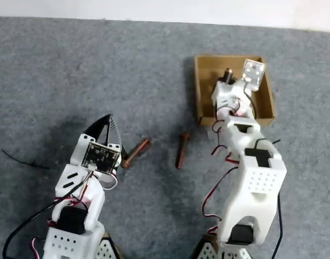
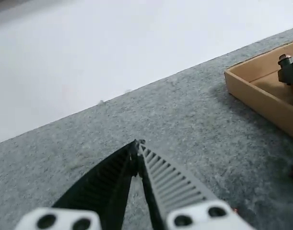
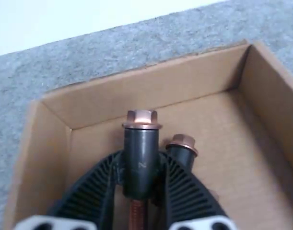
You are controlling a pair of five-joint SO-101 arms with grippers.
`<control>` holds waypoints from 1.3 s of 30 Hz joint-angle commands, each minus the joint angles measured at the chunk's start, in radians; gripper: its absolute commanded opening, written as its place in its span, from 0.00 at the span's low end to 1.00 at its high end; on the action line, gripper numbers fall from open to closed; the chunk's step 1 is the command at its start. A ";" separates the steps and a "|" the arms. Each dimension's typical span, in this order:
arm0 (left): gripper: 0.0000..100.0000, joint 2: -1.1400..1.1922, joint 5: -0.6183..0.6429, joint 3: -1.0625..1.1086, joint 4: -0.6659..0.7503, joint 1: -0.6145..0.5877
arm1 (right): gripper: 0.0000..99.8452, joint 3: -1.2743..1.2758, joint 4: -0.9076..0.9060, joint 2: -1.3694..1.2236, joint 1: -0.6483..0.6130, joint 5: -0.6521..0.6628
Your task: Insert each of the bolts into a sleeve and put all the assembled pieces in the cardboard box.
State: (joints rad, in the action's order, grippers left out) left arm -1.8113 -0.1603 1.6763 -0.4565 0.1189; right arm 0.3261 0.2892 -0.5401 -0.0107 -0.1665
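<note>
Three assembled pieces at the cardboard box (image 3: 151, 91). First assembled piece (image 3: 182, 148) lies on the box floor near the box's far wall, dark body, copper head. The second is pinched in the right claw (image 3: 140, 165), held over the box floor: fingers pressed on the dark sleeve (image 3: 140, 153) from both sides, copper bolt head (image 3: 142, 118) at the end pointing away from the claw, threaded shank out the other end

High view: right claw (image 1: 228, 81) sits inside the box (image 1: 205, 86) outline. Two bare copper bolts on the grey counter (image 1: 56, 81), outside the box on the arms' side: nearer bolt (image 1: 181, 150) off the box corner closest to the left arm, farther bolt (image 1: 135, 152) beyond it

Left claw (image 1: 108, 123) well apart from the box, tips pressed together (image 2: 136, 146), nothing between them, just beside the farther bolt
</note>
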 commanded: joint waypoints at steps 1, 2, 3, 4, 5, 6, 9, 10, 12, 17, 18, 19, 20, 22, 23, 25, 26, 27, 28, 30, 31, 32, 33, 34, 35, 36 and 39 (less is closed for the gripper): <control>0.01 -0.012 -0.008 0.019 0.015 0.018 | 0.14 -0.044 -0.005 0.044 -0.002 -0.003; 0.01 -0.012 -0.008 0.019 0.015 0.018 | 0.16 -0.044 -0.007 0.044 -0.002 -0.003; 0.01 -0.012 -0.008 0.019 0.015 0.018 | 0.18 -0.044 -0.007 0.045 -0.002 -0.003; 0.01 -0.012 -0.008 0.019 0.015 0.018 | 0.18 -0.044 -0.007 0.045 -0.002 -0.003; 0.01 -0.012 -0.008 0.019 0.015 0.018 | 0.18 -0.044 -0.007 0.045 -0.002 -0.003; 0.01 -0.012 -0.008 0.019 0.015 0.018 | 0.18 -0.044 -0.007 0.045 -0.002 -0.003; 0.01 -0.012 -0.009 0.019 0.015 0.018 | 0.18 -0.044 -0.007 0.045 -0.002 -0.003; 0.01 -0.012 -0.009 0.019 0.015 0.018 | 0.18 -0.044 -0.007 0.045 -0.002 -0.003; 0.01 -0.012 -0.009 0.019 0.015 0.018 | 0.18 -0.044 -0.007 0.047 -0.004 -0.003; 0.01 -0.012 -0.009 0.019 0.015 0.018 | 0.18 0.008 -0.016 0.168 -0.025 -0.003; 0.01 -0.012 -0.009 0.019 0.015 0.018 | 0.18 0.061 -0.021 0.213 -0.033 -0.003; 0.01 -0.012 -0.009 0.019 0.015 0.018 | 0.18 0.113 -0.019 0.262 -0.047 -0.003; 0.01 -0.012 -0.009 0.019 0.015 0.018 | 0.18 0.166 -0.019 0.315 -0.068 -0.003; 0.01 -0.012 -0.009 0.019 0.015 0.018 | 0.18 0.283 -0.022 0.429 -0.116 -0.003; 0.01 -0.012 -0.009 0.019 0.015 0.018 | 0.18 0.346 -0.022 0.490 -0.142 -0.002; 0.01 -0.012 -0.009 0.019 0.015 0.018 | 0.18 0.469 -0.027 0.621 -0.199 -0.002; 0.01 -0.012 -0.009 0.019 0.015 0.018 | 0.18 0.522 -0.027 0.677 -0.226 -0.002; 0.01 -0.012 -0.009 0.019 0.015 0.018 | 0.18 0.576 -0.027 0.736 -0.255 -0.002; 0.01 -0.012 -0.009 0.019 0.015 0.018 | 0.18 0.625 -0.028 0.785 -0.285 -0.002; 0.01 -0.012 -0.009 0.019 0.015 0.018 | 0.18 0.705 -0.030 0.871 -0.343 0.035; 0.01 -0.012 -0.009 0.019 0.015 0.018 | 0.18 0.736 -0.030 0.903 -0.372 0.086; 0.01 -0.012 -0.009 0.019 0.015 0.018 | 0.18 0.763 -0.038 0.924 -0.401 0.146; 0.01 -0.012 -0.009 0.019 0.015 0.018 | 0.18 0.786 -0.065 0.938 -0.430 0.207; 0.01 -0.012 -0.009 0.019 0.015 0.018 | 0.18 0.802 -0.107 0.943 -0.460 0.255; 0.01 -0.012 -0.009 0.019 0.015 0.016 | 0.18 0.808 -0.151 0.943 -0.484 0.285; 0.01 -0.012 -0.009 0.019 0.015 0.016 | 0.18 0.803 -0.189 0.943 -0.513 0.295; 0.01 -0.012 -0.009 0.019 0.015 0.013 | 0.18 0.776 -0.269 0.943 -0.582 0.295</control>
State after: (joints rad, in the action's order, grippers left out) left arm -1.8113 -0.1603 1.6763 -0.4565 0.1189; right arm 1.1331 0.0852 0.3636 -0.5247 0.1036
